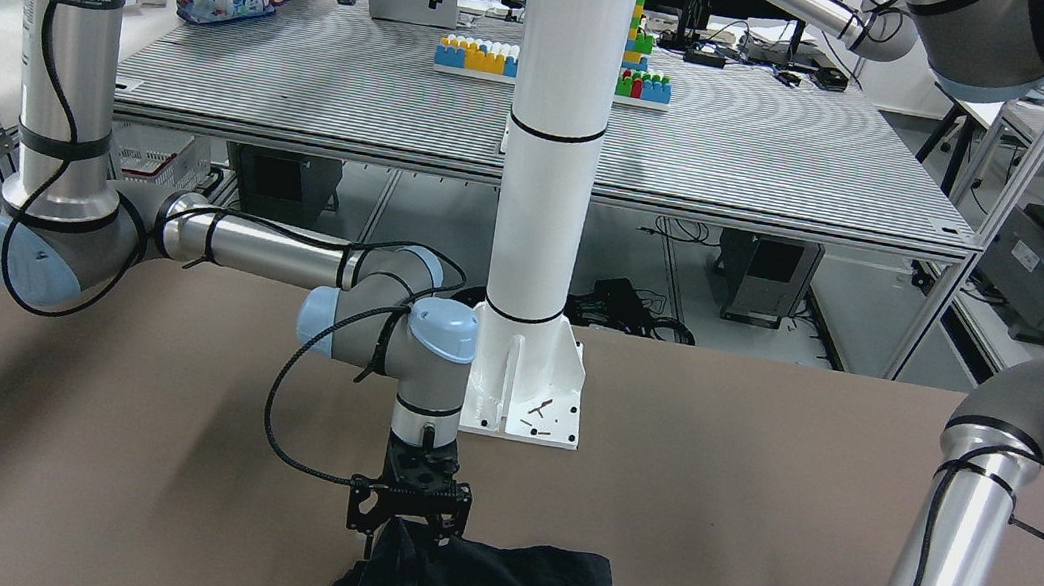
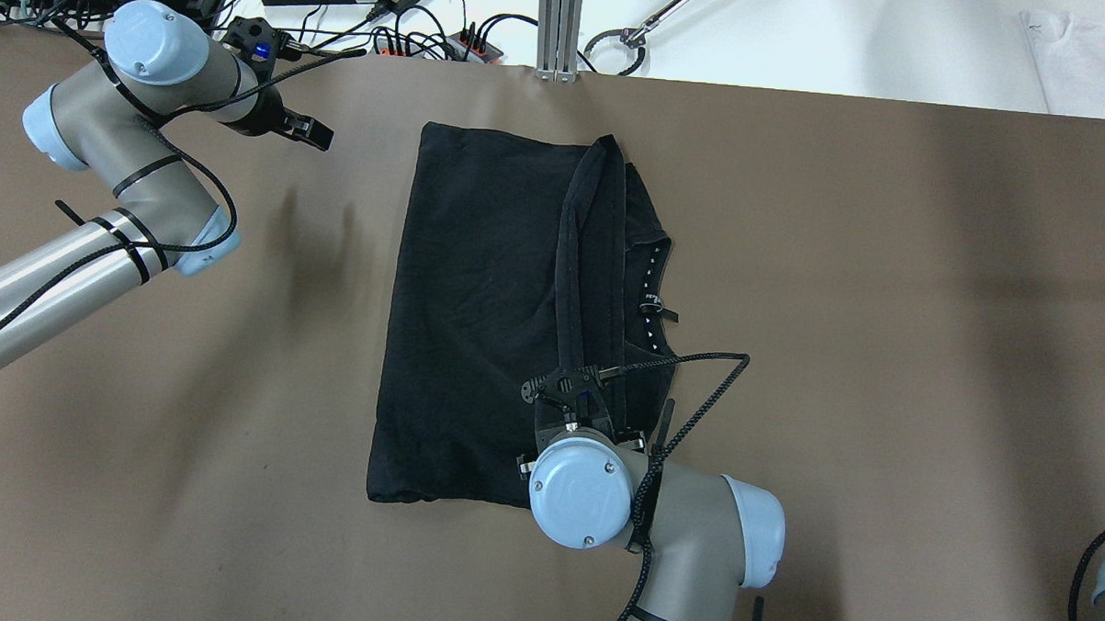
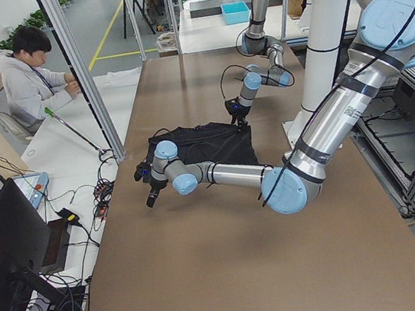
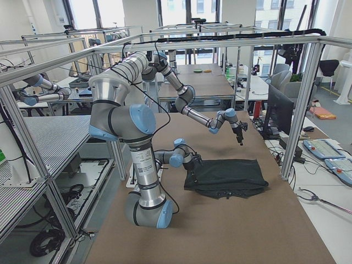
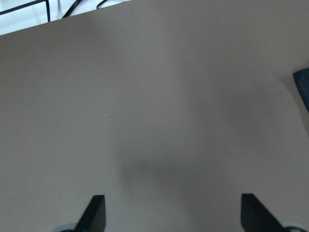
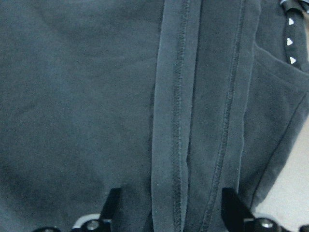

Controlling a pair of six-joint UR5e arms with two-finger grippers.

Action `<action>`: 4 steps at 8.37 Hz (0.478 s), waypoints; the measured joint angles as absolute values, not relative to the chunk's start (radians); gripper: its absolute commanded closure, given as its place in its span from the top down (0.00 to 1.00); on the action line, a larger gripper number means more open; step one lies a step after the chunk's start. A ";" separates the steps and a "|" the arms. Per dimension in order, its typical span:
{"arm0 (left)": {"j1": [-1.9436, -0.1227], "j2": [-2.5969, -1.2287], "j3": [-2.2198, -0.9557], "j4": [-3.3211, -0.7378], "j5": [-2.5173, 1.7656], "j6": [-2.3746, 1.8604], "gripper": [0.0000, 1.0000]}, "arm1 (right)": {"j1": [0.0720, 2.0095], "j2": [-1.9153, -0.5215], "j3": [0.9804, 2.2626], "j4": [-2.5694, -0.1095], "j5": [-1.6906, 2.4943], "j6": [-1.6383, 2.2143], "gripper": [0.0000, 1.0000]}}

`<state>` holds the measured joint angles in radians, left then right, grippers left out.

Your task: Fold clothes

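Observation:
A black garment [image 2: 479, 299] lies folded flat in the middle of the brown table [image 2: 885, 267]. A long narrow fold [image 2: 592, 238] runs along its right part. My right gripper [image 2: 570, 392] stands over the garment's near right part, low on the cloth. In the right wrist view its fingers [image 6: 113, 208] are apart, with the stitched fold [image 6: 193, 121] between them. My left gripper [image 2: 315, 137] is open and empty over bare table, left of the garment's far corner. In the left wrist view only a dark garment edge [image 5: 303, 87] shows.
Cables and power strips [image 2: 342, 9] lie along the far table edge by an aluminium post [image 2: 558, 26]. A white cloth [image 2: 1085, 53] lies beyond the far right corner. The white pedestal [image 1: 546, 185] stands behind the garment. A seated person [image 3: 33, 72] is beside the table.

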<state>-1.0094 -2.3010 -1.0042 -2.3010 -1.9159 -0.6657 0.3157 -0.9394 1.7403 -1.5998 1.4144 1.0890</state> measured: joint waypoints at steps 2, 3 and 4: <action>-1.009 -2.301 -1.003 -2.301 -1.916 -0.666 1.00 | 0.308 -0.911 1.699 -1.601 1.416 1.057 0.51; -1.009 -2.301 -1.003 -2.301 -1.916 -0.666 1.00 | 0.305 -0.910 1.697 -1.609 1.417 1.049 0.50; -1.009 -2.301 -1.003 -2.301 -1.916 -0.666 1.00 | 0.303 -0.910 1.699 -1.622 1.416 1.036 0.48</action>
